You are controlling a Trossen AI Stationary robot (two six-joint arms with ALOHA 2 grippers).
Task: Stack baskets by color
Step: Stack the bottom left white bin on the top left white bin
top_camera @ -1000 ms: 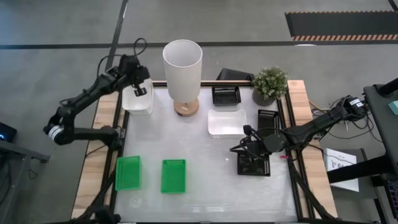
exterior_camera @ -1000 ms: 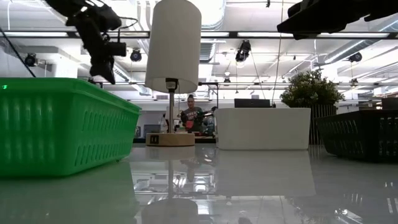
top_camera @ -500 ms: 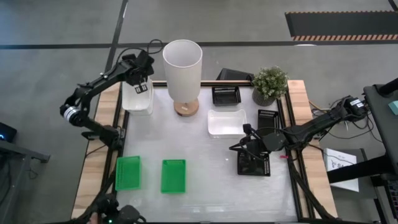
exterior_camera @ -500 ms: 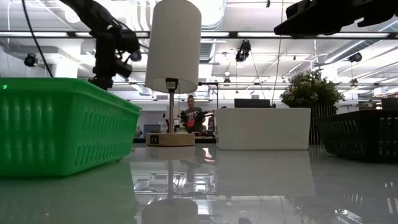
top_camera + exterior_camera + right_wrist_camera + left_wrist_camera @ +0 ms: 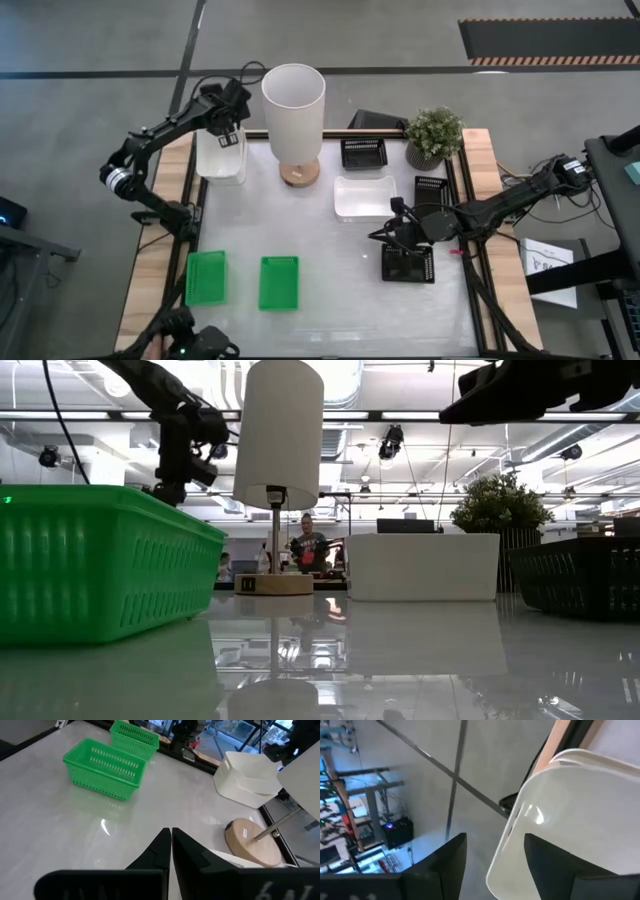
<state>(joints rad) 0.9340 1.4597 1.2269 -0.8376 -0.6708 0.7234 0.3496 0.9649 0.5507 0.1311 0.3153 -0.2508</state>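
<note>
Two white baskets sit nested [image 5: 220, 160] at the table's far left corner. My left gripper [image 5: 230, 128] hangs open over their far end; in its wrist view [image 5: 495, 837] the fingers straddle the top white basket's [image 5: 580, 810] corner. A single white basket [image 5: 365, 196] lies right of the middle. Two green baskets [image 5: 206, 277] [image 5: 279, 282] lie side by side near the front left. Black baskets rest at the far middle [image 5: 363, 152], at the right [image 5: 431, 186] and at the near right [image 5: 408, 264]. My right gripper [image 5: 392, 233] hovers shut above the near-right one, holding nothing [image 5: 170, 831]. My left gripper's open fingers stand on either side of the top white basket's corner rim [image 5: 512, 827], slanting down from the table's far left, one finger [image 5: 555, 865] over the inside and the other outside. I cannot tell whether either finger touches the basket.
A tall white lamp [image 5: 294, 110] on a wooden foot stands just right of the white stack. A potted plant [image 5: 434, 135] is at the far right. The table's middle [image 5: 300, 225] is bare. In the low view a person [image 5: 305, 550] shows far behind the table.
My left gripper has moved toward the table's far edge over the white stack and tipped more steeply downward. In the low view its fingers now stand wider apart than a second ago. The white baskets and my right gripper have kept still.
</note>
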